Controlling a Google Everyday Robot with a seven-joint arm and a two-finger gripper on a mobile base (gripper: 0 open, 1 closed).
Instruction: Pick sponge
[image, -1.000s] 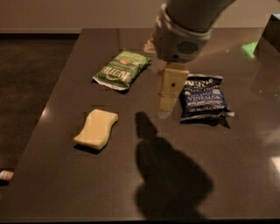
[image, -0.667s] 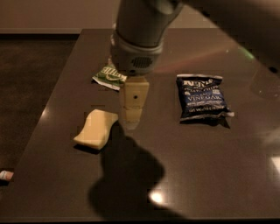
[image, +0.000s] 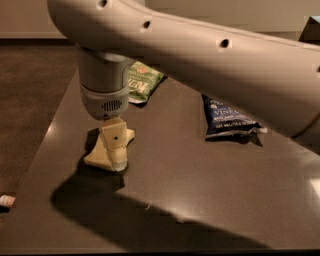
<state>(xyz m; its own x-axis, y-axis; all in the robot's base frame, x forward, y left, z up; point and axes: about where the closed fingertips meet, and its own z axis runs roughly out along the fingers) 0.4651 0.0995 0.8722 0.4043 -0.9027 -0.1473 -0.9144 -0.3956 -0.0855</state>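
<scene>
The pale yellow sponge (image: 96, 158) lies on the left part of the dark table (image: 200, 200). My gripper (image: 116, 161) hangs from the grey wrist and is open just above the sponge, covering its middle. Only the sponge's left end and a corner at the upper right (image: 130, 135) show. The large pale arm crosses the top of the view from the right. It casts a wide shadow over the table's front.
A green chip bag (image: 142, 82) lies behind the wrist, partly hidden by it. A blue chip bag (image: 227, 120) lies to the right of the sponge. The table's left edge runs close to the sponge. A small object (image: 6, 201) lies on the floor at the left.
The gripper has moved left from between the two chip bags and come down to just above the sponge. The arm now fills much more of the view.
</scene>
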